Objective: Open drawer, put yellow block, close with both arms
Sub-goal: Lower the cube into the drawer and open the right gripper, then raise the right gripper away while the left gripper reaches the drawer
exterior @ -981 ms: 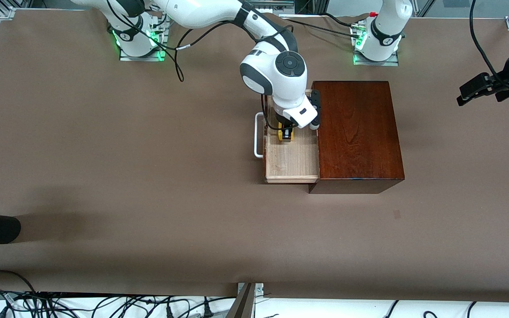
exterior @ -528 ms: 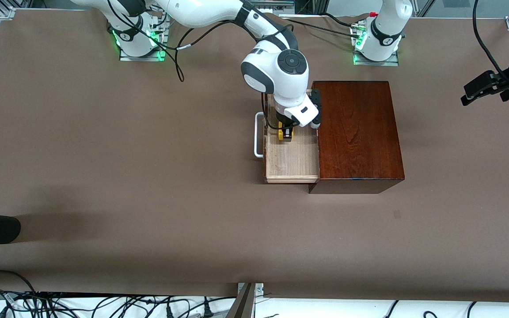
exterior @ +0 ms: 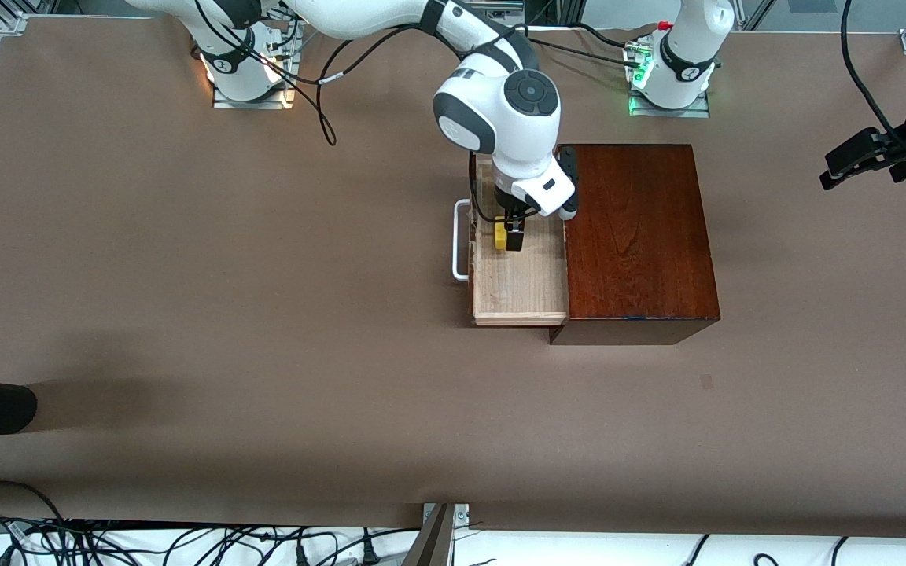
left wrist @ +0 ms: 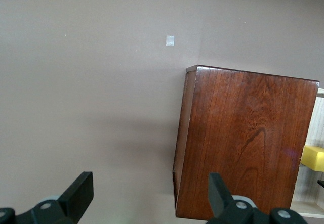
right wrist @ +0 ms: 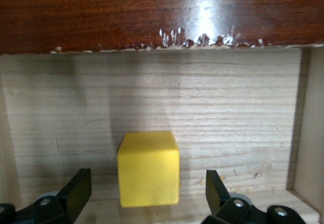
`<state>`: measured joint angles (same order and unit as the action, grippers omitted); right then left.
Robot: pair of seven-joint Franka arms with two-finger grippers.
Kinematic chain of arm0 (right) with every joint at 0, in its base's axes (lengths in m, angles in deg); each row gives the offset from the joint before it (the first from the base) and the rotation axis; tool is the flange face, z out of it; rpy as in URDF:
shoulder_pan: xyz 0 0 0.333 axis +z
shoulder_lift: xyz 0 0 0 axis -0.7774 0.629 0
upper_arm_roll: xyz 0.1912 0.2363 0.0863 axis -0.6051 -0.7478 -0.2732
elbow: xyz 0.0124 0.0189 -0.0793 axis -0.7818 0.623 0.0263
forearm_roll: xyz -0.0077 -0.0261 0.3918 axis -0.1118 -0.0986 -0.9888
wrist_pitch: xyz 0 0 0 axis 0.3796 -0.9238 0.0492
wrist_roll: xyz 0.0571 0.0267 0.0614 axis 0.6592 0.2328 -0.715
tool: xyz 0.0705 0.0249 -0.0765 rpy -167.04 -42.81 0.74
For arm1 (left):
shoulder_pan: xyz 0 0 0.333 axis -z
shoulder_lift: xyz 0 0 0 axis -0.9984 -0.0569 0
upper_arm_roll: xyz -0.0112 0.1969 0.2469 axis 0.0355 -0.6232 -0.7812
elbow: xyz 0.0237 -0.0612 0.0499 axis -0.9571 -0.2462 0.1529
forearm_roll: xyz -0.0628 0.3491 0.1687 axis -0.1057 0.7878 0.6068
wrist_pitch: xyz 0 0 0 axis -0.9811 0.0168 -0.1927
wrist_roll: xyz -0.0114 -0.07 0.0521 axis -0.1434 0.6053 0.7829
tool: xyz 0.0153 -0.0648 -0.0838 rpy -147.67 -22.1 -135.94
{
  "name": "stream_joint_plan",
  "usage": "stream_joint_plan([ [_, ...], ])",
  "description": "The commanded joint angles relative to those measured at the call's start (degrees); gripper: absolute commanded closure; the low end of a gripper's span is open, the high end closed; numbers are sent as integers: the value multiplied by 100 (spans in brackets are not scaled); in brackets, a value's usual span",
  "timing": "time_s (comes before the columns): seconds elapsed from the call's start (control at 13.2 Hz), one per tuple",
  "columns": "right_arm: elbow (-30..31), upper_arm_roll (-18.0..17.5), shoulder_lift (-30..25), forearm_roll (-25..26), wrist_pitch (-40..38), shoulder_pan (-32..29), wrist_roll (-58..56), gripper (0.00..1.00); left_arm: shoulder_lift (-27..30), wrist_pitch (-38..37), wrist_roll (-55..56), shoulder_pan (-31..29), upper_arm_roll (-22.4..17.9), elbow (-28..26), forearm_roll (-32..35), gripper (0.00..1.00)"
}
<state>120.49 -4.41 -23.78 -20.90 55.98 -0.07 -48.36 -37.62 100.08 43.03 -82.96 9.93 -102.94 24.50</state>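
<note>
One yellow block (right wrist: 148, 168) lies on the pale floor of the one drawer (exterior: 520, 295), which stands pulled out of the single mahogany box (exterior: 638, 236) toward the right arm's end of the worktop (exterior: 185, 314), its white bar handle (exterior: 459, 240) outermost. Two arms are in view. The right hand (exterior: 510, 233) hangs just over the block with its fingers (right wrist: 76, 191) spread, one on each side of it and clear of it. A second ago those fingers were pinching the block lower in the drawer; since then they have parted and the wrist has lifted a little. The left hand (exterior: 854, 159) waits with fingers spread, up over the left arm's end of the worktop, slightly shifted from before.
</note>
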Motion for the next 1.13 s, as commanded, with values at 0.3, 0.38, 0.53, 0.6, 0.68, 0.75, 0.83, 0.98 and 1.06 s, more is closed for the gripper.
stream_joint_plan([
  [0.3, -258, 70, -703, 62, -1150, -304, -196, 0, -83, -53, -126, -44, 21, 175, -25, 0],
  [0.38, -250, 53, -825, 44, -1256, -471, -328, 0, -92, -53, -126, -44, 21, 175, -25, 0],
  [0.53, -232, 52, -1072, 18, -1440, -709, -330, 0, -101, -53, -135, -53, 12, 175, -25, 0],
  [0.6, -215, 61, -1177, 27, -1546, -771, -269, 0, -101, -53, -135, -53, 12, 175, -25, 0],
  [0.68, -188, 96, -1239, 18, -1625, -867, -251, 0, -101, -53, -126, -44, 12, 175, -25, 0],
  [0.75, -179, 105, -1248, 18, -1643, -964, -233, 0, -110, -53, -126, -44, 12, 175, -25, 0],
  [0.83, -179, 131, -1275, 9, -1652, -1078, -181, 0, -136, -53, -126, -9, 12, 175, -25, 0],
  [0.98, -83, 184, -1301, 9, -1661, -1263, -58, 0, -197, -45, -117, 35, 47, 175, -25, 0],
  [1.06, -4, 254, -1345, 0, -1687, -1307, -31, 0, -206, -53, -117, 53, 56, 175, -17, 0],
])
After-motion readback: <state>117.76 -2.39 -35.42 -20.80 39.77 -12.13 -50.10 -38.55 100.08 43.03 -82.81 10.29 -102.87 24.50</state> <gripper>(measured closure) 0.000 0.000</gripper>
